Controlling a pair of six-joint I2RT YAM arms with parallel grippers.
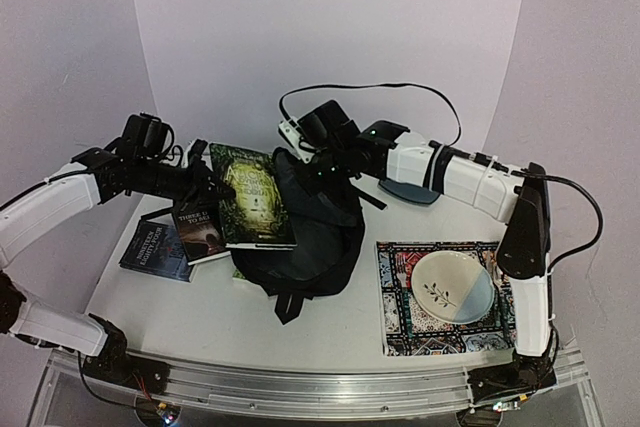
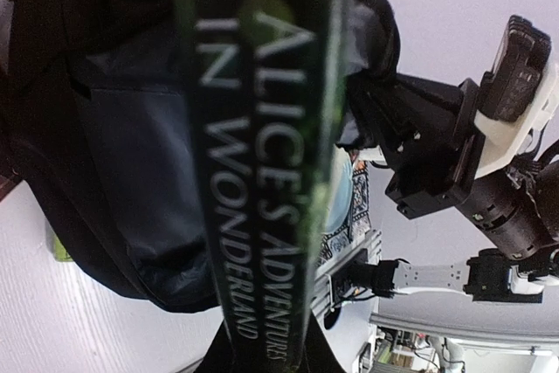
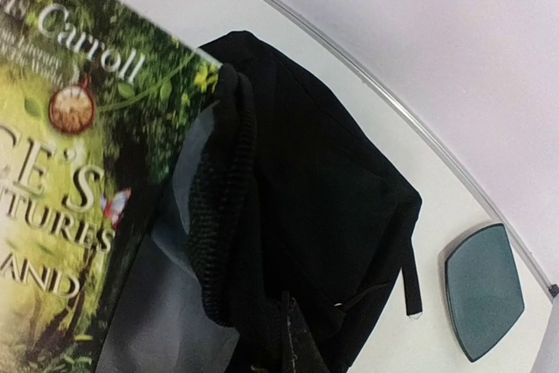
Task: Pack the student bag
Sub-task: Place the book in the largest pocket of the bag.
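The bag (image 1: 310, 247) lies at the centre of the table (image 1: 200, 317), between the two arms, with its mouth turned towards the far left. It is soft, limp fabric and is likely to sag and fold shut unless its rim is held up. Take hold at the rim or a strap, not at the slack body panel. The right gripper (image 1: 318, 175) is closed at the far rim, and black fabric appears pinched in it, holding the mouth up. The grey lining is visible inside, and no contents can be made out. The left gripper (image 1: 218, 187) is clamped on the spine edge of a green book (image 1: 250, 197), which is rigid and flat. The book stands tilted at the mouth, and how far it has entered cannot be determined. A dark book (image 1: 203, 232) and a blue book (image 1: 155, 250) lie left of the bag. To the right, a plate (image 1: 452, 287), probably breakable, rests on a patterned mat (image 1: 395, 327). A grey-blue dish (image 1: 410, 192) sits beyond the mat.
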